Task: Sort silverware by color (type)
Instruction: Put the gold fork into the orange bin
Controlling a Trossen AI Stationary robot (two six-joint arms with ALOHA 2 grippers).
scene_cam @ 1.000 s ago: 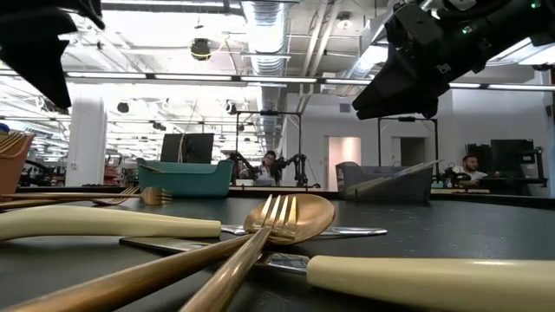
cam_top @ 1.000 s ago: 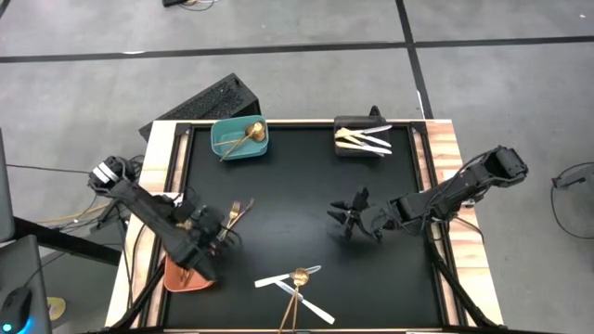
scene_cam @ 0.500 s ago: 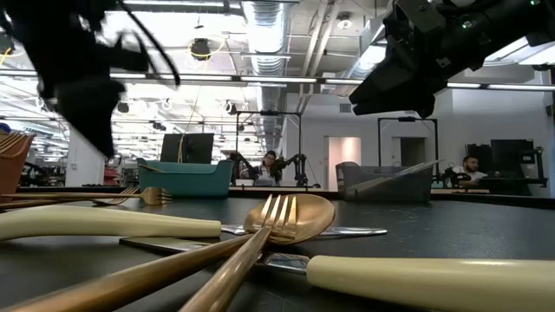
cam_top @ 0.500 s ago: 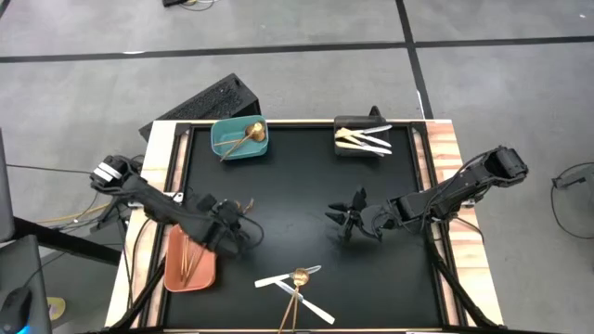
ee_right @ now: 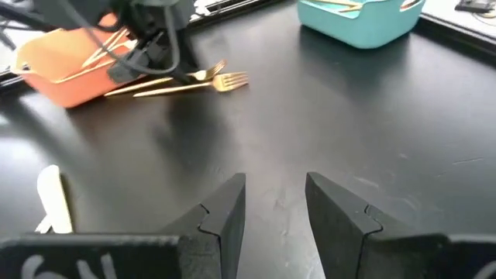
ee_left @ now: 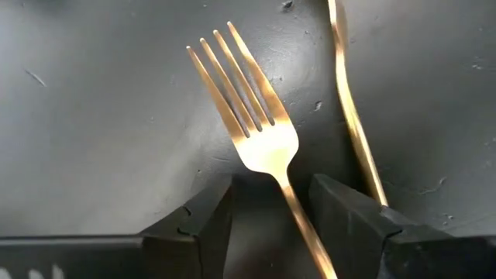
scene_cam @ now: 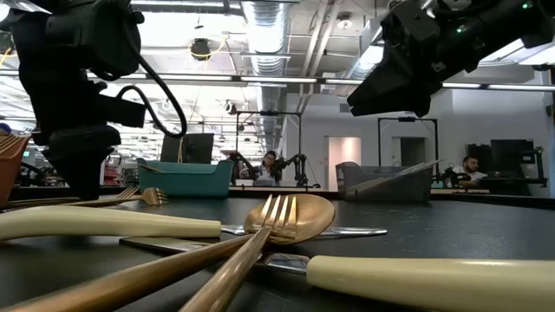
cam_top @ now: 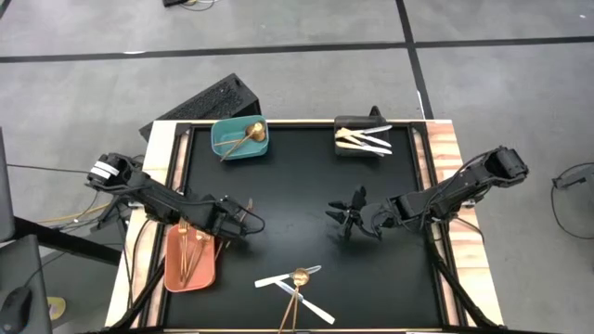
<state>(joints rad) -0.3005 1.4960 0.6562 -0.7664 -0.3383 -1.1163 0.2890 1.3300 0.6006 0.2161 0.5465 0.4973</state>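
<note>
Gold fork (ee_left: 260, 138) handle runs straight between my left gripper (ee_left: 271, 211)'s parted fingers, nothing clamped yet; tines point away from the wrist, long axis in line with my reach. A second gold utensil (ee_left: 353, 108) lies just beside one finger. My right gripper (ee_right: 275, 205), fingers apart and empty, hovers well apart, so left is nearer.

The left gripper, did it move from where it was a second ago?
Yes. The left gripper has moved away from the salmon bin toward the middle of the table, and its jaws now straddle a gold fork lying there.
</note>
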